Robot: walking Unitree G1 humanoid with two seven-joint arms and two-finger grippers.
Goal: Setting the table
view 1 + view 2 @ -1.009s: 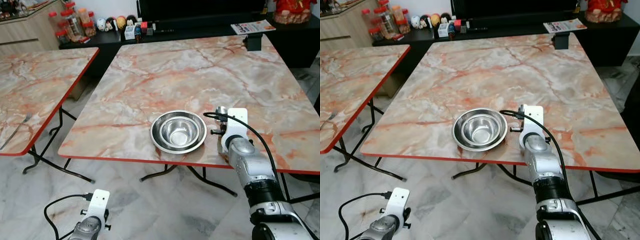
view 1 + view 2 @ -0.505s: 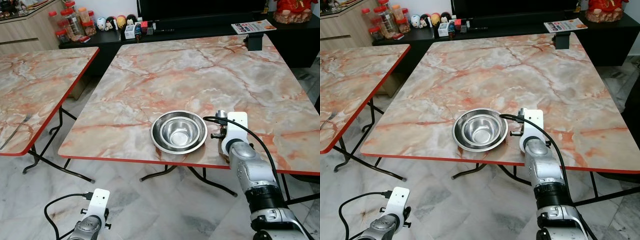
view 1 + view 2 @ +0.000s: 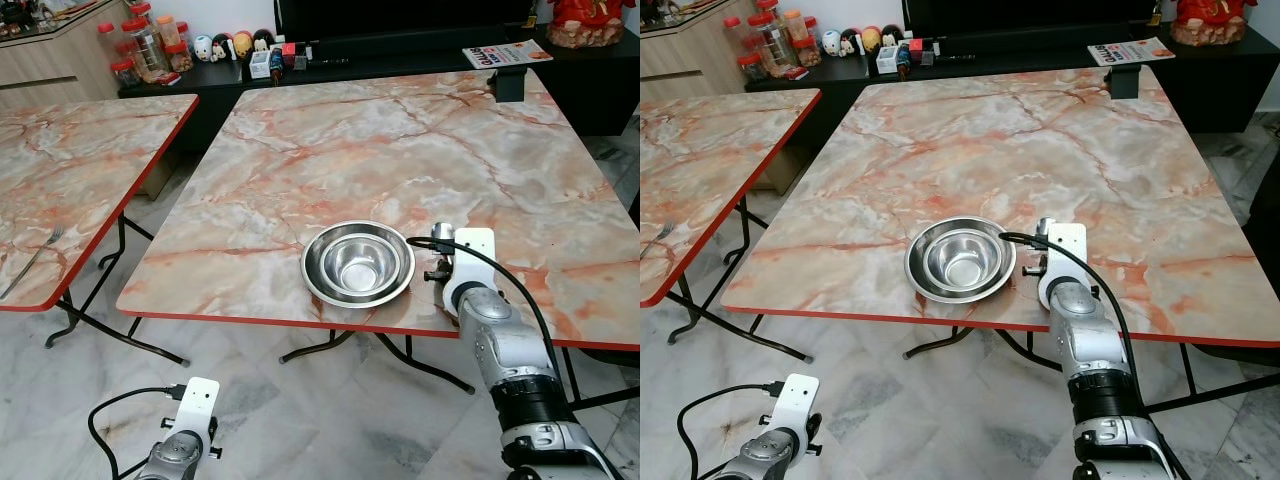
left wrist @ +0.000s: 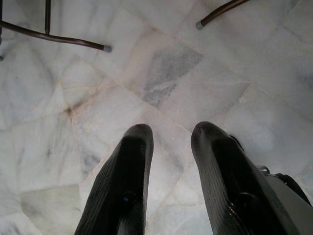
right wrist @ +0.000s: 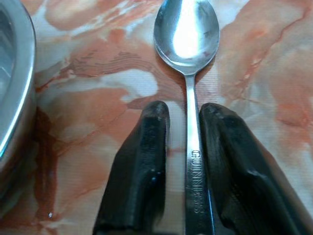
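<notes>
Placing the spoon [image 5: 186,44] looks like the step in hand: it lies flat on the marble table [image 3: 400,140], bowl end pointing away from us, just right of the steel bowls [image 3: 358,264] near the lower middle of the head views. Our right gripper [image 5: 182,147] has its two fingers either side of the handle with thin gaps showing, so we'd call it released or barely touching rather than clamped, though the wrist view doesn't settle that completely. The spoon seems to rest on the tabletop by itself. Next move, as we judge it, is to spread the fingers a touch more and pull straight back along the handle so we don't drag the spoon or knock it into the bowl rim, which sits close at the left edge of the right wrist view. Our left gripper [image 4: 168,171] hangs idle low over the pale floor tiles [image 4: 161,78], fingers parted and holding nothing. Around us: a second marble table [image 3: 80,170] on the left of the frame with a fork [image 3: 32,260] near its front edge, probably the next piece to fetch, and jars [image 3: 140,45] along the back at the upper left.
</notes>
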